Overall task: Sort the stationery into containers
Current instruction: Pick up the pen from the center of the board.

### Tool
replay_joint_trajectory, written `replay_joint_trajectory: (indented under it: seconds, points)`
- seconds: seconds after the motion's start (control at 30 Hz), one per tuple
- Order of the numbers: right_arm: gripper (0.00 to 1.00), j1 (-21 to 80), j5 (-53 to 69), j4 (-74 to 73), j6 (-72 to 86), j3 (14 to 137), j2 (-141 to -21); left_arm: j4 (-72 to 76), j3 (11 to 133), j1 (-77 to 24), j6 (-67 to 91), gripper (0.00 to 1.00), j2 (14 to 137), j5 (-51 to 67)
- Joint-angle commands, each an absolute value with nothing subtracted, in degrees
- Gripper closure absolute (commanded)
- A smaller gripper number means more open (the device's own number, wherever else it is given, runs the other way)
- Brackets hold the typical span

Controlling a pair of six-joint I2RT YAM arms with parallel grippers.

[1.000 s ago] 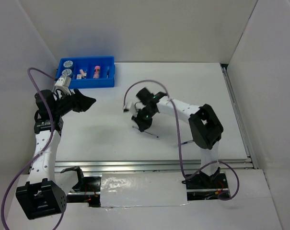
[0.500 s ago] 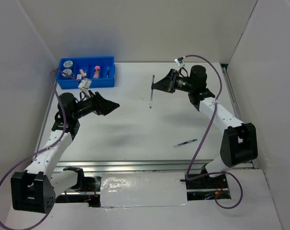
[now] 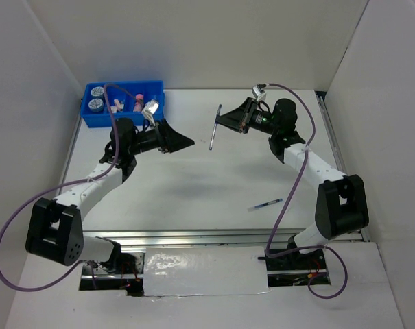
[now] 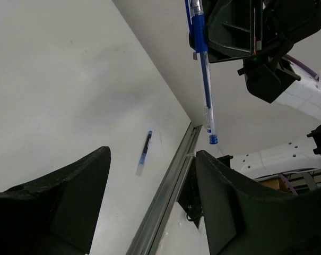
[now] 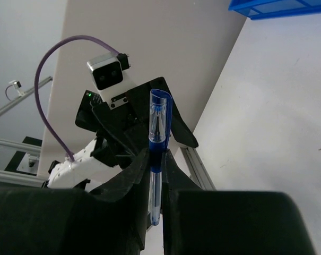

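Observation:
My right gripper [image 3: 224,122] is shut on a thin blue pen [image 3: 215,128] and holds it in the air over the table's far middle; the pen also shows in the right wrist view [image 5: 156,154] and the left wrist view [image 4: 204,69]. My left gripper [image 3: 182,142] is open and empty, raised, facing the pen from the left with a gap between them. A second blue pen [image 3: 265,204] lies on the table at the near right, also in the left wrist view [image 4: 144,153]. The blue tray [image 3: 118,119] at the far left holds two tape rolls [image 3: 95,97], a pink tube [image 3: 138,103] and small erasers [image 3: 116,107].
White walls enclose the table on the left, back and right. A metal rail [image 3: 221,235] runs along the near edge, with the arm bases in front of it. A purple cable [image 3: 111,110] from the left arm loops over the tray.
My left gripper has swung right and further from its base, toward the held pen. My right gripper holds the pen much higher than before and nearer the table's far side.

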State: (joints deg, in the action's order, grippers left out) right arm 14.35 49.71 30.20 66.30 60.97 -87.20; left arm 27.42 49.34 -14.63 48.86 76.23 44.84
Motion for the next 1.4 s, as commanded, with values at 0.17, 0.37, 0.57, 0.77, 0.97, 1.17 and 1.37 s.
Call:
replay_joint_trajectory:
  seconds: [0.17,0.37,0.57,0.77,0.97,1.17,1.37]
  points:
    - [1.00,14.77,48.43,34.02,67.85,60.73,-87.45,35.06,56.33,-20.29,51.94,0.23,81.38,46.84]
    - [1.00,15.21,48.87,34.45,67.85,61.79,-88.33,33.66,59.68,-22.94,50.45,0.23,84.20,47.46]
    - [1.00,15.21,49.04,34.89,68.29,62.31,-88.85,33.40,60.29,-23.73,50.71,0.25,85.78,47.02]
    - [1.00,15.21,49.13,35.33,68.64,63.02,-89.30,31.81,61.35,-24.26,49.92,0.37,86.92,46.41]
    - [1.00,15.12,48.96,34.28,67.41,63.63,-89.82,34.01,61.70,-24.26,52.38,0.62,88.06,46.41]
    - [1.00,15.21,49.22,34.19,67.15,65.04,-90.97,33.05,61.00,-24.35,52.03,0.76,87.98,46.06]
    - [0.51,13.63,49.57,25.33,61.80,68.02,-90.62,26.20,62.22,-23.12,46.33,1.00,85.96,44.74]
